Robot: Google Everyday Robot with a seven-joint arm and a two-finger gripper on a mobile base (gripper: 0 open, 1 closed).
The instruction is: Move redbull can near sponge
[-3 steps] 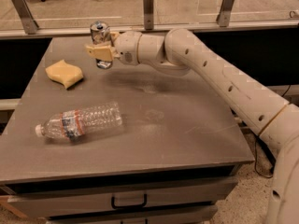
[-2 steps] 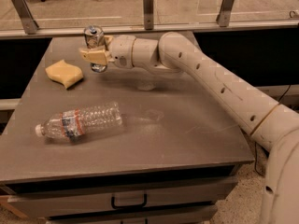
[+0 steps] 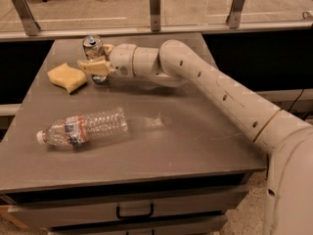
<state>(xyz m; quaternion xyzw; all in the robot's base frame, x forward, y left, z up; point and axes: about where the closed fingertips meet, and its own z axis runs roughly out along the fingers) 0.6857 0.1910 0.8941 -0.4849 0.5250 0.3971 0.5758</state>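
The redbull can (image 3: 93,47) is a slim silver can with a pull-tab top, upright at the back left of the grey table (image 3: 195,146). My gripper (image 3: 96,61) is opening around the can, with one tan finger (image 3: 92,66) across its front and the other behind it. The sponge (image 3: 67,77), pale yellow with wavy edges, lies flat just left of the can and gripper, a small gap apart. My white arm (image 3: 215,89) reaches in from the right.
A clear plastic water bottle (image 3: 83,128) with a red and white label lies on its side at the front left. A railing with metal posts (image 3: 155,8) runs behind the table. Drawers with a handle (image 3: 134,213) sit under the tabletop.
My gripper has carried the redbull can leftward and toward the front, bringing it close beside the sponge. The sponge and water bottle have not moved.
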